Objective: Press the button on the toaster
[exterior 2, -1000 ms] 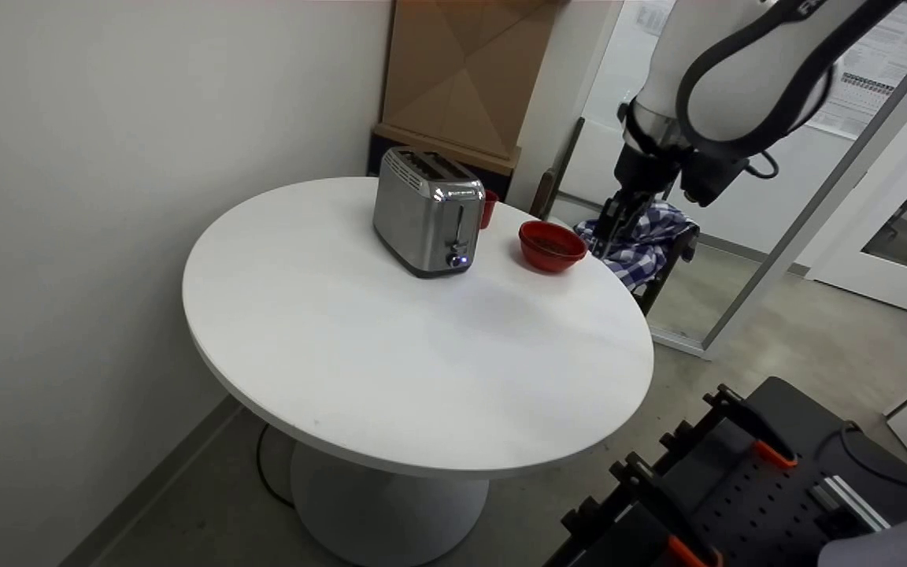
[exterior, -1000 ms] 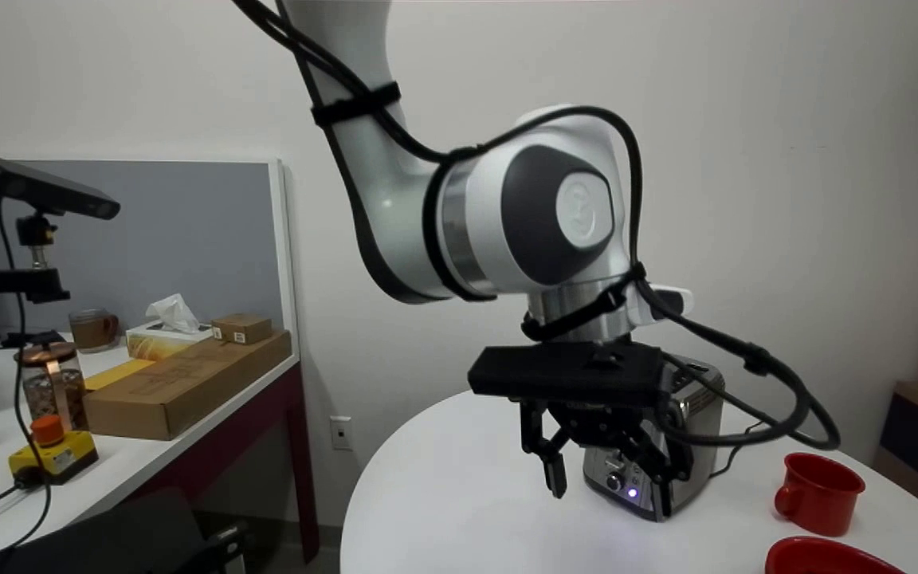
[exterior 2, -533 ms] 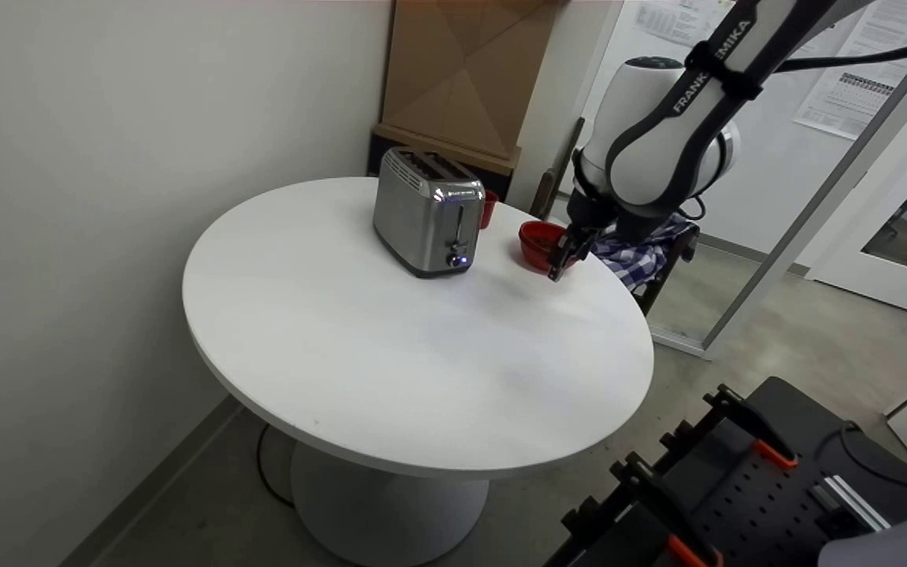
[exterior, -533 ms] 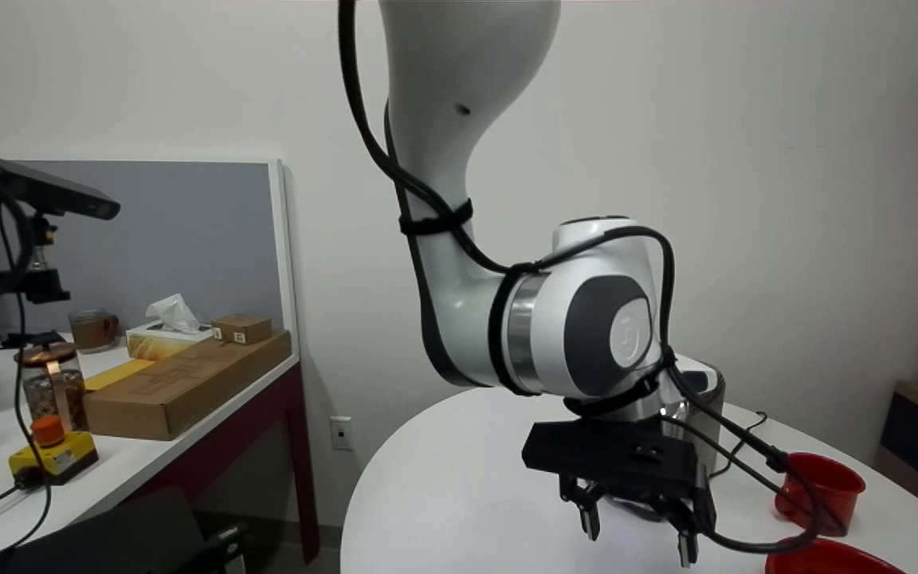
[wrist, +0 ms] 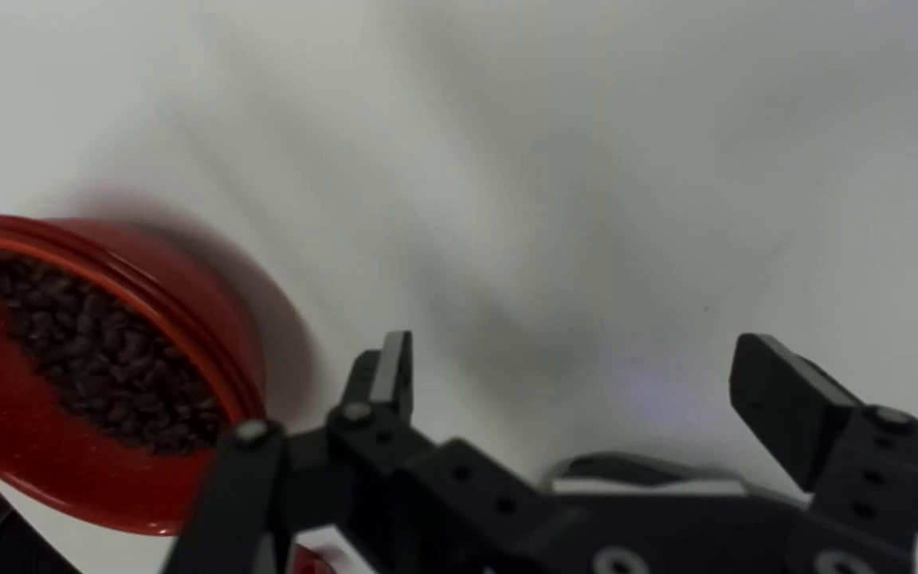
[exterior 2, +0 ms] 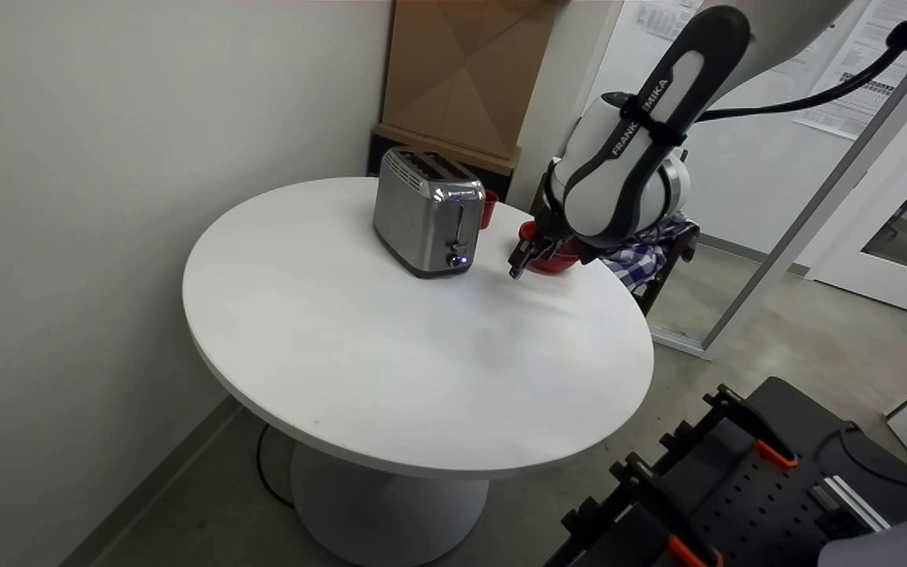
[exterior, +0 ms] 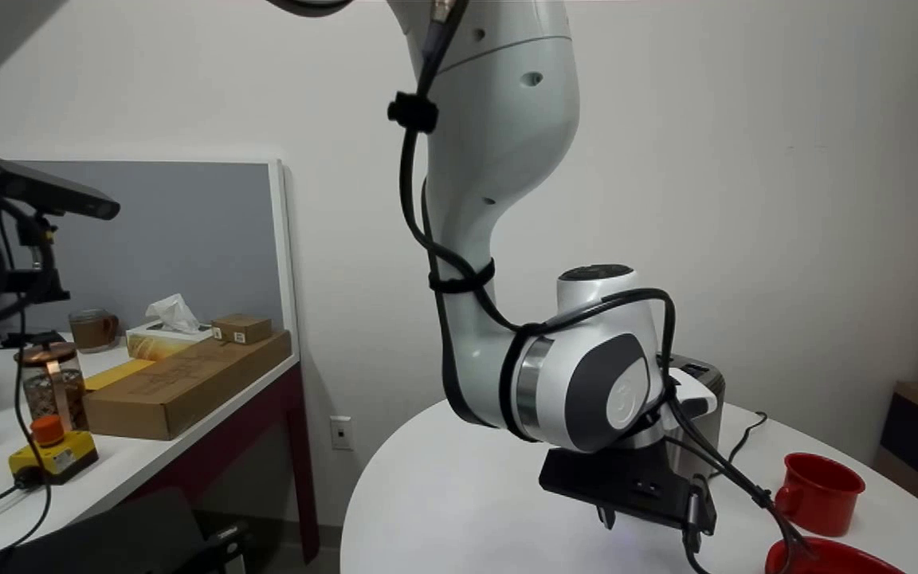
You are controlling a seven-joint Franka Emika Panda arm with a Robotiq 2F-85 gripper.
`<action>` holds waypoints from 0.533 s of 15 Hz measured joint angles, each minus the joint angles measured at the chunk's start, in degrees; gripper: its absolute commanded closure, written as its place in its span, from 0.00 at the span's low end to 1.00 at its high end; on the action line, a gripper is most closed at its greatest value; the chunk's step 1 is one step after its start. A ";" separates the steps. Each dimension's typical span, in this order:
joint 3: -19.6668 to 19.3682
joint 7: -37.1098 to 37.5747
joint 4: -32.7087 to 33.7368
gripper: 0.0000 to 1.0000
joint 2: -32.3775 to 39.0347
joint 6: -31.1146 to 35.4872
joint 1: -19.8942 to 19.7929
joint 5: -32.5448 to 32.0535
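The silver two-slot toaster (exterior 2: 414,216) stands on the round white table (exterior 2: 320,339). Its narrow end face shows a lever slot, a knob and a small bluish lit spot (exterior 2: 463,260) low down. In an exterior view, the arm hides most of the toaster (exterior: 702,399), including that end face. In the wrist view, a dark curved edge, likely the toaster's base (wrist: 626,469), shows just beyond the gripper body. My gripper (wrist: 574,359) is open and empty, fingers wide apart over the table. In an exterior view, the gripper (exterior 2: 516,270) is low, in front of the toaster's end face and apart from it.
A red bowl (wrist: 196,295) of dark beans lies close beside one finger in the wrist view. A red cup (exterior: 824,494) stands near the toaster, by its cord (exterior: 746,438). A wall stands behind the table. Cables hang from the wrist.
My gripper has moved down and toward the toaster's end face, passing in front of the red bowl. The fingers stay apart. The toaster, cup and bowl have not moved.
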 measured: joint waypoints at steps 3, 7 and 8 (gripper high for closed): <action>-0.89 0.00 1.88 0.00 2.61 4.08 0.85 1.50; -1.01 0.00 3.26 0.00 5.40 9.10 1.25 2.98; -0.93 0.00 3.51 0.00 5.96 10.09 1.27 3.18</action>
